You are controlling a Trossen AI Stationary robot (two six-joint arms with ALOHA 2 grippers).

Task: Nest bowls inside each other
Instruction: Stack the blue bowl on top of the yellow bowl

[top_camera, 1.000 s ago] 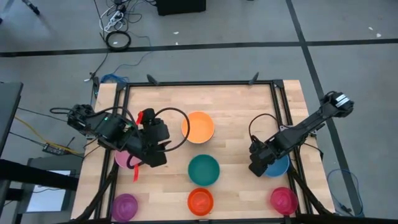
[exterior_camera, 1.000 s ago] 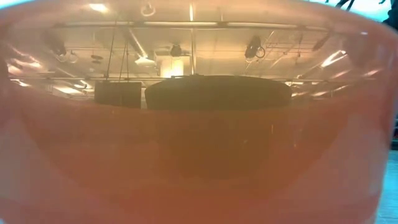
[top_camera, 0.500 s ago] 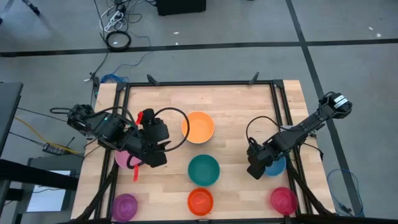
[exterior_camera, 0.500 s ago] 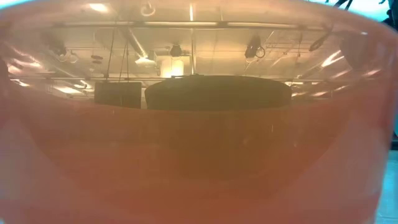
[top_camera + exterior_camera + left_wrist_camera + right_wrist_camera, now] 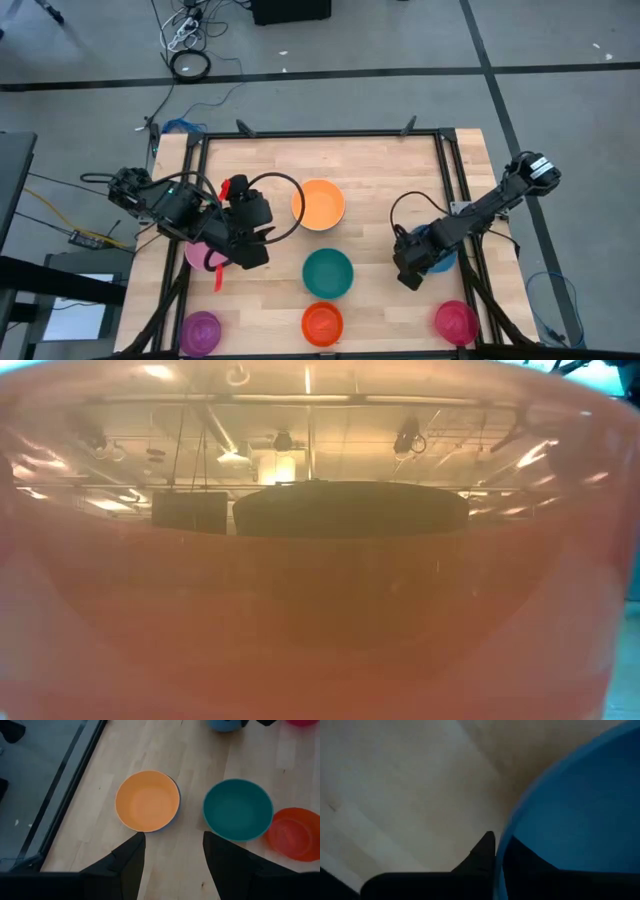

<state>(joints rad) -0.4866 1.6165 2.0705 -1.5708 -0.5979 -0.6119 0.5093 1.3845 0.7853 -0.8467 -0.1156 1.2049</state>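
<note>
Blue bowl (image 5: 570,820) rim's pinched thin in your right gripper (image 5: 495,850) at eight o'clock, so it may twist free lifting; left gripper (image 5: 172,852) hangs open.

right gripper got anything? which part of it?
Yes: the right gripper is pinched on the rim of the blue bowl, one finger inside the wall and one outside. The left gripper is open, holding nothing.

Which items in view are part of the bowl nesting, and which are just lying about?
Job:
orange bowl
teal bowl
red-orange bowl
purple bowl
magenta-red bowl
pink bowl, mostly under the left arm
blue bowl, right gripper shut on its rim

Lying about:
cable coil on the floor
black box
</note>
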